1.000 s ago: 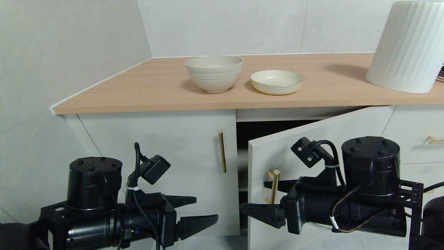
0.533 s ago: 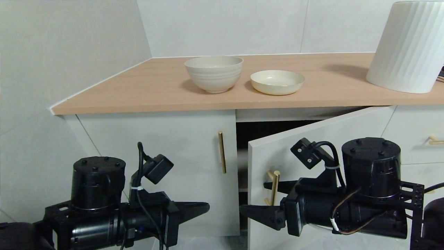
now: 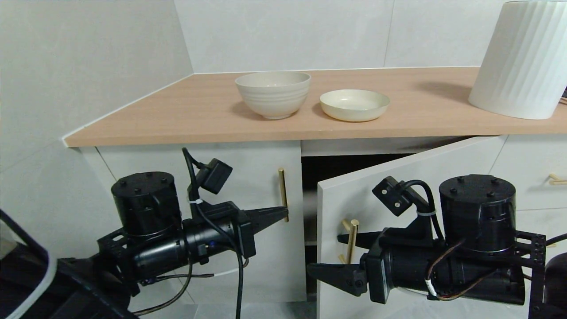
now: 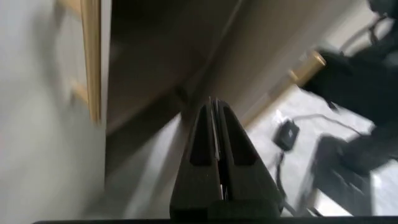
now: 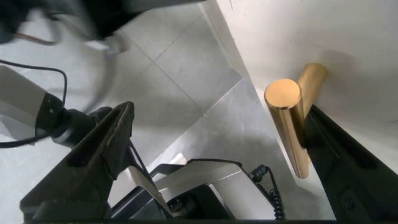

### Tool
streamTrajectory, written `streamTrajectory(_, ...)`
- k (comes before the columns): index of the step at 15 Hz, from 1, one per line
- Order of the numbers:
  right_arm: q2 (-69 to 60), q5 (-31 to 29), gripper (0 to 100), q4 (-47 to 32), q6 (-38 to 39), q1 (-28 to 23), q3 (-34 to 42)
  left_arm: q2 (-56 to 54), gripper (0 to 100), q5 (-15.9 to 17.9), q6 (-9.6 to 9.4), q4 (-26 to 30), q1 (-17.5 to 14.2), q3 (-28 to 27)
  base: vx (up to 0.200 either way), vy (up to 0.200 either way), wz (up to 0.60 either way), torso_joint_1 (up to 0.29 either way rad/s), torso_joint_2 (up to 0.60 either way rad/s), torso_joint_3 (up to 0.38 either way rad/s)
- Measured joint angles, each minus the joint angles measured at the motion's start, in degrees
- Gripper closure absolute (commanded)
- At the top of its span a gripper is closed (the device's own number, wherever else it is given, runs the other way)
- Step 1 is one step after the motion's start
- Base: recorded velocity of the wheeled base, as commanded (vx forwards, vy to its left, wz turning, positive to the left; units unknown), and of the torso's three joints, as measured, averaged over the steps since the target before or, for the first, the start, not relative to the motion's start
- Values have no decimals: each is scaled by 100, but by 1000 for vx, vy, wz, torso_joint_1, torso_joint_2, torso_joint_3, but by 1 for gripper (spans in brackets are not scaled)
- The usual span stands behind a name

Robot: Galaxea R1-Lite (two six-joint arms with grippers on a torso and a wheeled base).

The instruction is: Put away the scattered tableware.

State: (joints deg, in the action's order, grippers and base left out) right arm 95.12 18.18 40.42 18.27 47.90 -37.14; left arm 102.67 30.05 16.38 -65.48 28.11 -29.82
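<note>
The left gripper point(image 3: 278, 214) has risen from low beside the cabinet and pushed forward. Its fingers, spread a second ago, are now pressed together on nothing, and their tip sits just beside the lower end of the left door's brass handle point(image 3: 283, 190). This looks like a move to reach into the gap behind the right door and push it wider open, so storage is still being prepared.

The right gripper point(image 3: 330, 254) has not moved. Its fingers stand wide apart, straddling the right door's brass handle point(image 3: 351, 241) without clamping it, and the right door point(image 3: 398, 177) hangs ajar.

The ribbed bowl point(image 3: 273, 94) and the shallow dish point(image 3: 354, 104) sit side by side on the wooden countertop point(image 3: 177, 119), well apart from both grippers.
</note>
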Motion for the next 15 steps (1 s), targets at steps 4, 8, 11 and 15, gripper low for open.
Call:
streamTrajectory(4, -15, -1, 0, 11, -10, 0, 5, 1143, 100, -510, -7, -1904, 184, 111, 0, 0, 0, 0, 0, 0)
streamTrajectory(8, -26, 2, 0, 11, -13, 0, 16, 1958, 100, -679, -16, -2176, 568, -243, 0, 0, 0, 0, 0, 0)
streamTrajectory(11, -48, -4, 0, 44, -33, 0, 77, 2035, 100, -677, -18, -1598, 662, -700, 0, 0, 0, 0, 0, 0)
streamTrajectory(15, -94, -56, 0, 82, -101, -11, 212, 2037, 100, -670, -29, -1565, 935, -822, 0, 0, 0, 0, 0, 0)
